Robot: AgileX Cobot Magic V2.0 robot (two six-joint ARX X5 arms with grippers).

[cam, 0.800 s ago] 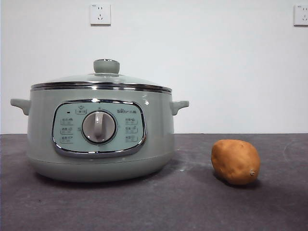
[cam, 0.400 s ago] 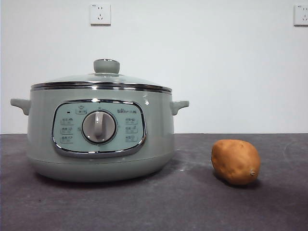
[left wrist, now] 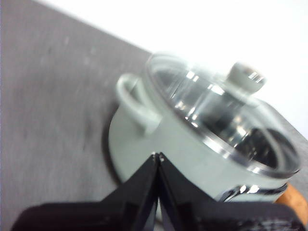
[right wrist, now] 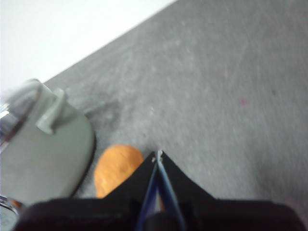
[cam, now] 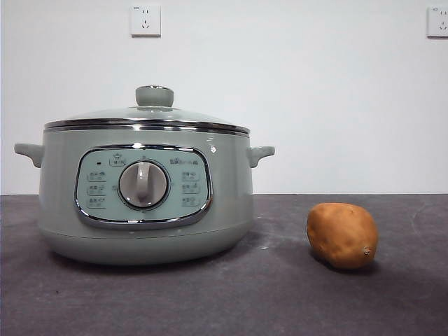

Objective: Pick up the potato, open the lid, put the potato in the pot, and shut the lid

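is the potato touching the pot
Apart. The front view shows a plain stretch of bare grey table between the potato and the pot; both stand separately on it.

The pot [cam: 145,199] is a round sage-green cooker standing upright on the left, with a small handle on each side and a chrome-framed panel with a grey dial facing forward. The lid [cam: 147,116], a shallow glass dome with a chrome rim and green knob, sits closed on it. The potato [cam: 342,235], orange-brown and oval, lies well apart to the right.
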